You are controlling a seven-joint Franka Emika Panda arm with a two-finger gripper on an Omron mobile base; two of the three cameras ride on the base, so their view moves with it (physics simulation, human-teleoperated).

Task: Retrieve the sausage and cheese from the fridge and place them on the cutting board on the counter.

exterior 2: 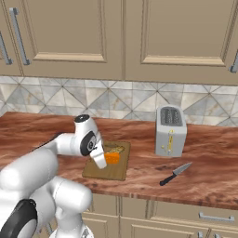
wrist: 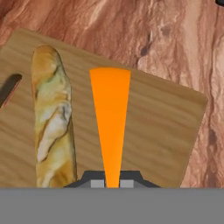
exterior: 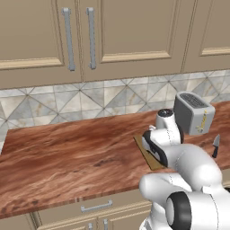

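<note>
The claw [wrist: 112, 183] is clamped on the cheese [wrist: 110, 118] over the cutting board [wrist: 166, 131]. A baguette [wrist: 52, 118] lies beside the cheese, toward the board's back edge. The board sits near the counter's [exterior 2: 204, 153] front edge.

arm reaching forward, pincer [wrist: 112, 181] pointing downward

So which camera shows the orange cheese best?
The hand view: the cheese is held in the claw over the cutting board, beside a bread loaf. The right base view shows part of it behind the arm. In the left base view the arm covers it.
</note>
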